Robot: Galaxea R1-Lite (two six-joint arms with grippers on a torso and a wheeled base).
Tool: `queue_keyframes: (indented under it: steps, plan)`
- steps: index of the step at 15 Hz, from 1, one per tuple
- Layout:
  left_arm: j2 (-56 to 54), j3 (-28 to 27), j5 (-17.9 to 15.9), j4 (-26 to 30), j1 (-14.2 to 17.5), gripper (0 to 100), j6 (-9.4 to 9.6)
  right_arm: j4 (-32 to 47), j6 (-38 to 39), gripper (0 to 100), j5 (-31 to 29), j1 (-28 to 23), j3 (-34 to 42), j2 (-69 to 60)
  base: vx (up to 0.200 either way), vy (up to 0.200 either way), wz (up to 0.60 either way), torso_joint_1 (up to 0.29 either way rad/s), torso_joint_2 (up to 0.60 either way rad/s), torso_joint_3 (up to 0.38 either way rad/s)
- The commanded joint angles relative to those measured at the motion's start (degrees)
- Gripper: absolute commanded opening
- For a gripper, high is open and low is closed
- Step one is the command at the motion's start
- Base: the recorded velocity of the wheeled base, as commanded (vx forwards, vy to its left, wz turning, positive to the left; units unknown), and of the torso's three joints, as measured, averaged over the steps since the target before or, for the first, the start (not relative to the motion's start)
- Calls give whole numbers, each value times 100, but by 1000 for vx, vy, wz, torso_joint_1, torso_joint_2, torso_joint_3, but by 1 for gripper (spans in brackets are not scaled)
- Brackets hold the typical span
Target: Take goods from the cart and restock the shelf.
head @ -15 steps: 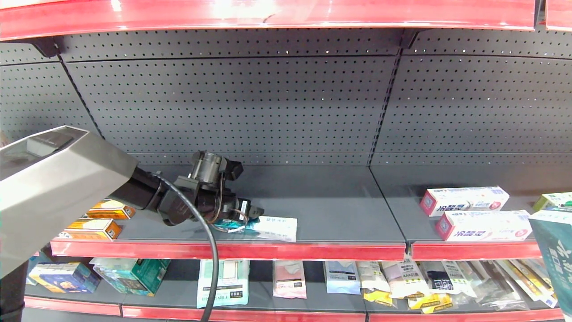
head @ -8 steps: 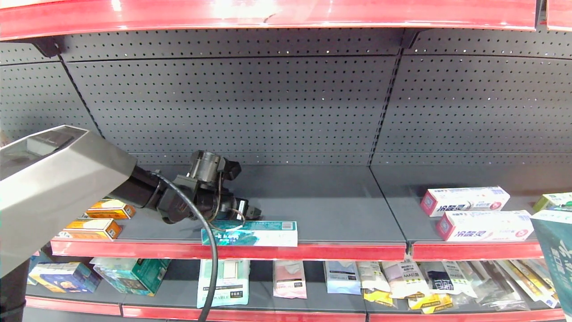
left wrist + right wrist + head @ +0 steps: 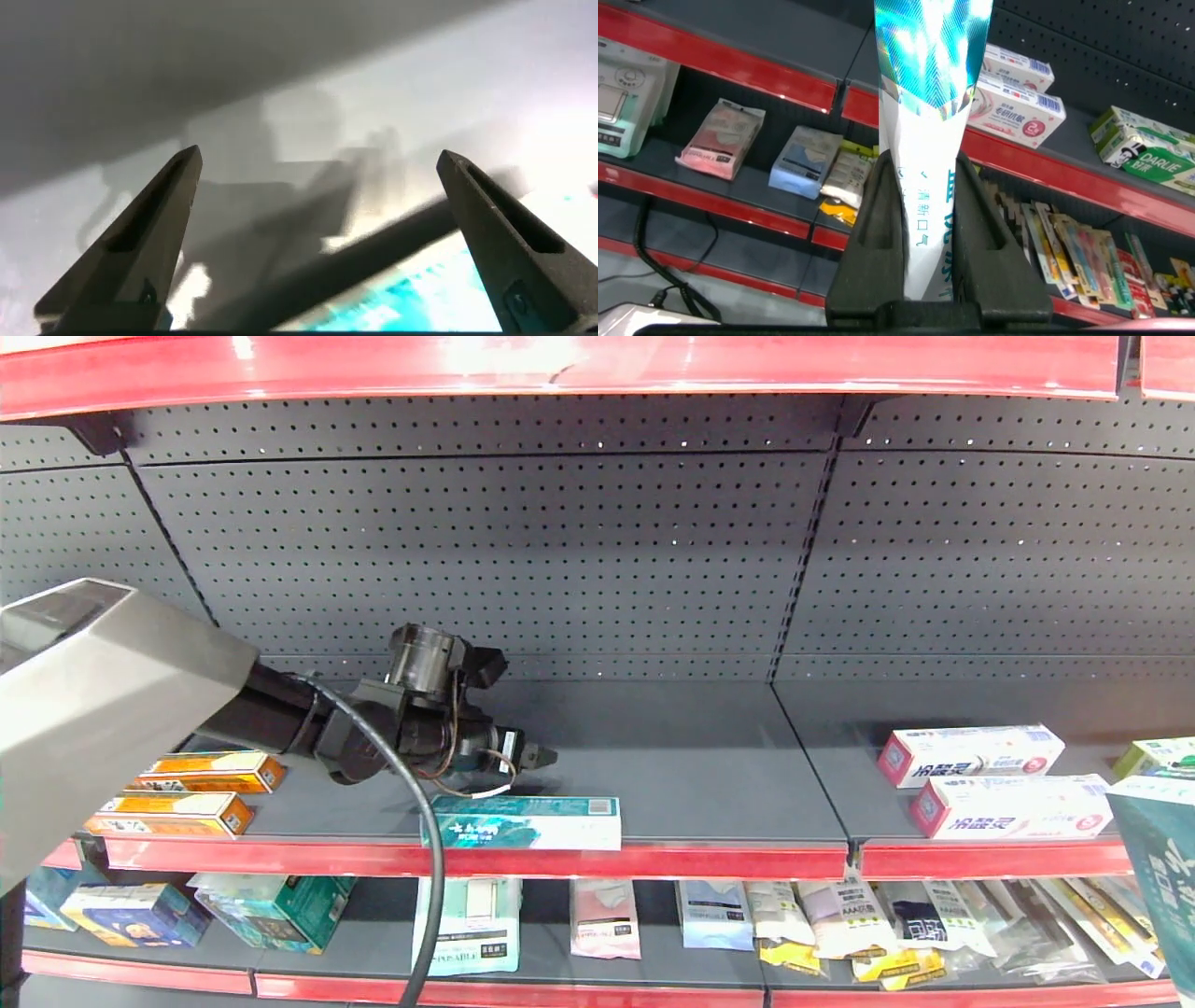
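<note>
The left claw (image 3: 537, 758) hangs spread wide, gripping nothing, just above the shelf (image 3: 691, 775). The long teal box (image 3: 521, 821) lies flat just in front of and below it at the shelf's front lip, seemingly not touching. The right claw (image 3: 923, 173) is clenched on a second teal box (image 3: 929, 56).

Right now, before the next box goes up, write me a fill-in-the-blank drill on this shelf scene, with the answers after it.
1. The left tool hangs over the shelf with its jaws ___.
2. A teal box lies flat along the shelf's ___ edge.
3. The right tool is ___ on a second teal box.
4. Two white-and-red boxes lie in the bay on the robot's ___ side.
Missing words: open, front, shut, right.
</note>
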Motion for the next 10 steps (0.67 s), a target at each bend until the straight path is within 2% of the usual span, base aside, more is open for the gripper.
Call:
queue_keyframes:
  steps: [1, 3, 4, 5, 8, 10]
  plan:
    - [-336, 203, -56, 52, 9, 100, 13, 1, -3, 0, 1, 1, 31, 41, 0, 0, 0, 0, 0, 0]
    - [-555, 423, -118, 52, 9, 100, 13, 1, -3, 0, 1, 1, 57, 41, 0, 0, 0, 0, 0, 0]
    - [-784, 652, -355, 52, 0, 100, 40, 1, -3, 0, 1, 1, 66, 50, 0, 0, 0, 0, 0, 0]
    - [-863, 775, -399, 52, 0, 100, 66, -7, -3, 0, 1, 1, 75, 50, 0, 0, 0, 0, 0, 0]
    - [-1083, 1100, -408, 52, 0, 100, 417, 1, -3, 0, 10, 1, 101, 67, 0, 0, 0, 0, 0, 0]
    - [-1206, 1197, -373, 52, -9, 100, 505, 1, -3, 0, 10, 1, 101, 85, 0, 0, 0, 0, 0, 0]
